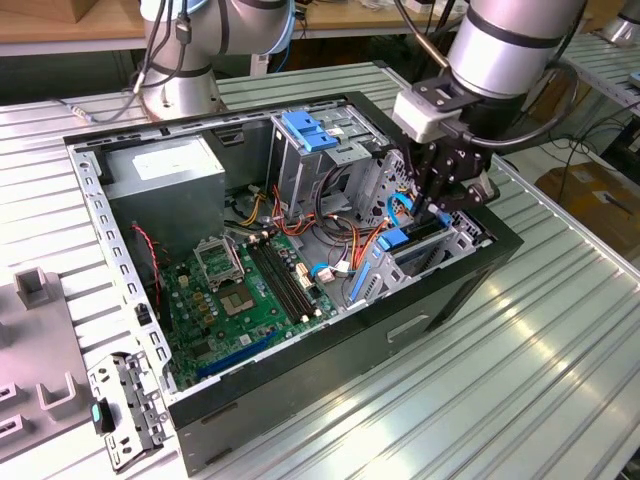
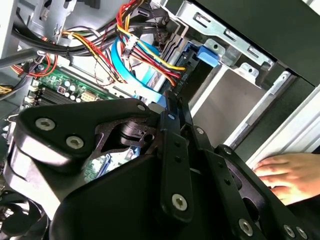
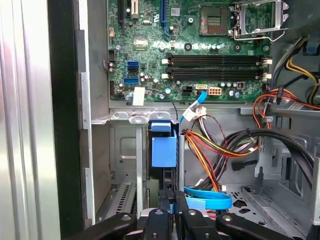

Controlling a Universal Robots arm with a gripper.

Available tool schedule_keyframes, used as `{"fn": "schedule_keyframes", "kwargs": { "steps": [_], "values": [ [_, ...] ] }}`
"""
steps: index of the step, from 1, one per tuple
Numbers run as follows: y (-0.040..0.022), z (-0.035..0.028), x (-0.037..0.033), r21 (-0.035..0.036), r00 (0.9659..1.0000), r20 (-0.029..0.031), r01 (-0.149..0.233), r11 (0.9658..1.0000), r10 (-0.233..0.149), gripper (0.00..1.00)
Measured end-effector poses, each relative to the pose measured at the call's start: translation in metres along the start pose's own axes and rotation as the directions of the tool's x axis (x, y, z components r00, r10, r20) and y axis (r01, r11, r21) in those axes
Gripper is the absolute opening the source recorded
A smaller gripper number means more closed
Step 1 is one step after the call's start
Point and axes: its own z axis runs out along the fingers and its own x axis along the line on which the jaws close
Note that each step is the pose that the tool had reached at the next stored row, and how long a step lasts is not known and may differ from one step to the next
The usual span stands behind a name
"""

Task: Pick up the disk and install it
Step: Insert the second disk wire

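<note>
One arm reaches down into the open case (image 1: 300, 400), and we see its gripper (image 1: 445, 205) hanging over the drive bay (image 1: 455, 245) at the corner toward the exterior view's right. The disk (image 3: 164, 150) stands on edge in that bay, its blue rail end facing up in the first wrist view, between the bay's grey metal walls. In the same view the gripper's black fingers (image 3: 167, 220) sit close together just above the disk's upper edge; we cannot tell whether they pinch it or merely touch it. A flat blue cable (image 3: 207, 197) curls beside the fingers, and bundles of red, yellow and black wires (image 3: 220, 147) run past toward the motherboard (image 3: 190, 50). In the exterior view the grey power supply (image 1: 165, 175) lies at the far corner and a cage with a blue handle (image 1: 305, 130) rises mid-case. A person's hand (image 2: 290, 172) rests on the table beside the case in the second wrist view.
</note>
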Motion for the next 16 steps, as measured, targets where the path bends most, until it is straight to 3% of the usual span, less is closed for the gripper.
{"fn": "schedule_keyframes", "kwargs": {
  "steps": [1,4,16],
  "values": [
    [0.0003,0.0003,0.0009,0.0009,0.9999,0.0037,0.010,1.0000,-0.010,0.16],
    [0.0004,0.0011,0.0040,0.0011,0.9999,0.0040,0.011,0.9999,-0.011,0.16],
    [0.0002,0.0026,0.0012,0.0010,1.0000,0.0032,0.002,1.0000,-0.002,0.16]
  ]
}}
